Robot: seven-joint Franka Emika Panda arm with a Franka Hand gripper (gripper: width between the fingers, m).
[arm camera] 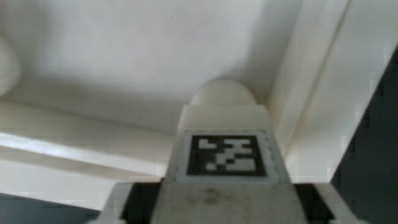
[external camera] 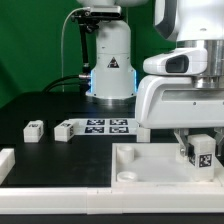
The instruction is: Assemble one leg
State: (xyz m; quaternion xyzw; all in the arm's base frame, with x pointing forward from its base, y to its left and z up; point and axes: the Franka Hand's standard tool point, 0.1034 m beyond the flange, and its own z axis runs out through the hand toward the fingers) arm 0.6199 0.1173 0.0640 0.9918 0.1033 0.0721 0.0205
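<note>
Gripper [external camera: 199, 141] clamped on the tagged leg [external camera: 198, 152], held upright over the white panel [external camera: 150, 164] at the exterior view's right — likely lining up a corner socket.

low table-level exterior; close downward wrist

Robotics lab bench, not a home.
Black table [external camera: 40, 105] sat against a green backdrop [external camera: 30, 40]; robot arm base [external camera: 110, 60] was mounted there, marker board [external camera: 105, 126] and tagged white parts [external camera: 33, 128] lay around.
</note>
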